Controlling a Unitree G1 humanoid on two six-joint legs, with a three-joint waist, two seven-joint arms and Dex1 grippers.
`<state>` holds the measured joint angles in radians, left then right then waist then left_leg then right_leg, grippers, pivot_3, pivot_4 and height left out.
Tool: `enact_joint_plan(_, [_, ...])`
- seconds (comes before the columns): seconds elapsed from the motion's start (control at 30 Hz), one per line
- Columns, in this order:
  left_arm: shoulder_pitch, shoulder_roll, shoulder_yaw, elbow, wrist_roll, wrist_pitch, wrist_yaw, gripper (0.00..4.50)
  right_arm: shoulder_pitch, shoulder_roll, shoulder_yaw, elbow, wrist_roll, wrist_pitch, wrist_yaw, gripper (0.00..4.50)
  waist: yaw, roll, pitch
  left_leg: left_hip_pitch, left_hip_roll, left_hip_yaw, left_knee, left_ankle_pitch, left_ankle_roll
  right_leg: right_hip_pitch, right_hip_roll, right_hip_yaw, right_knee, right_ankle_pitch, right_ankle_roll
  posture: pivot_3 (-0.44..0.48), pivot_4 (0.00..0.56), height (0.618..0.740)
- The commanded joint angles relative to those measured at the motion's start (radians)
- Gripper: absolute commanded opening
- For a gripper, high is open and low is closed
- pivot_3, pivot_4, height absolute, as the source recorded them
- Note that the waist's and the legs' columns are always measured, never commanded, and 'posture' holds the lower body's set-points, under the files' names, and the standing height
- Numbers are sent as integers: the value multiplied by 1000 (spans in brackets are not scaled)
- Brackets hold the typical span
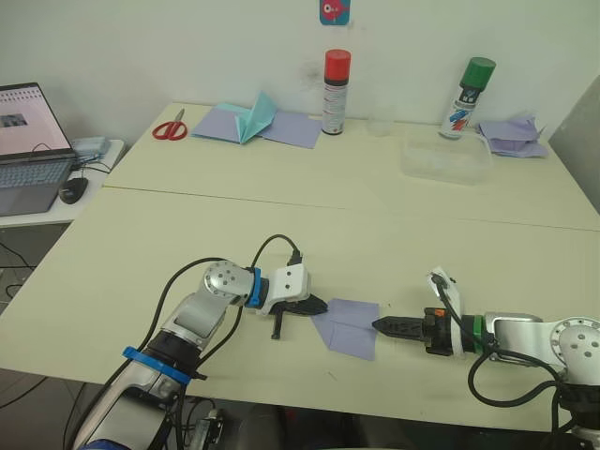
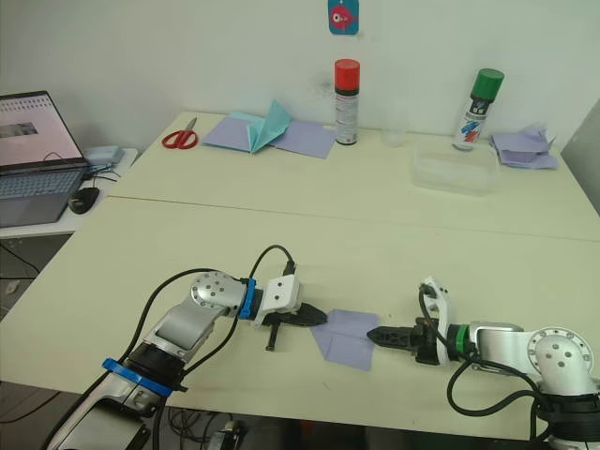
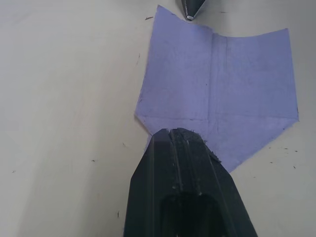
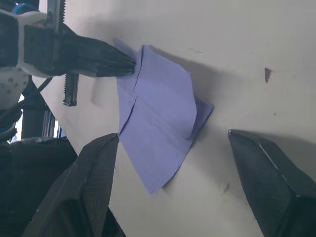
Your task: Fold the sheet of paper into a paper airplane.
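Cream counter (image 1: 187, 272), near edge: lavender sheet of paper (image 1: 349, 326), part-folded to a point with creases. Left gripper (image 1: 317, 305) at 9 o'clock, fingers pressed together on its tip; right gripper (image 4: 190, 197) at 3 o'clock, fingers spread.

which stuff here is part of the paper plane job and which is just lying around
In the job: sheet of paper, left gripper, right gripper.
Lying about: scissors, teal tent-shaped paper, two spray cans, plastic tub, crumpled scraps, laptop.

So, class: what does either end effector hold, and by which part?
The left end effector, closed, pinches the sheet of paper at its pointed tip. The open right end effector holds nothing.
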<state>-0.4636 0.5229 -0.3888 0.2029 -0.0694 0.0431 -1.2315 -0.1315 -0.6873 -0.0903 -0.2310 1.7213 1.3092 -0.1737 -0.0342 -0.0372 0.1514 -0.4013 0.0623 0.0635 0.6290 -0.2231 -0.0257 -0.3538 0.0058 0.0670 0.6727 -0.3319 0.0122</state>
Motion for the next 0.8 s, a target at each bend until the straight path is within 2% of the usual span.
enact_joint_plan(0.03, [35,10,-31,55,62,50,31,0,12,-17,91,-3,216,-118,-199,3690,-1,0,0,0,0,0,0,0,0,0,0,0,0,0,0,0,150,740])
enact_joint_plan(0.23, [37,8,-31,51,64,56,33,0,-9,63,161,-3,251,-223,-304,3690,-5,-2,-2,0,1,0,0,0,0,0,1,0,0,0,0,0,150,740])
enact_joint_plan(0.5, [35,13,-29,53,62,55,33,0,-7,175,138,19,251,-258,-353,3690,-7,-2,-3,0,2,0,0,0,0,0,1,0,0,0,0,0,150,740])
enact_joint_plan(0.8, [28,13,-35,61,65,48,26,0,-25,133,120,41,251,-213,-265,3690,-7,-1,-2,0,2,-1,-1,0,0,-1,0,0,-1,-1,-1,0,150,740])
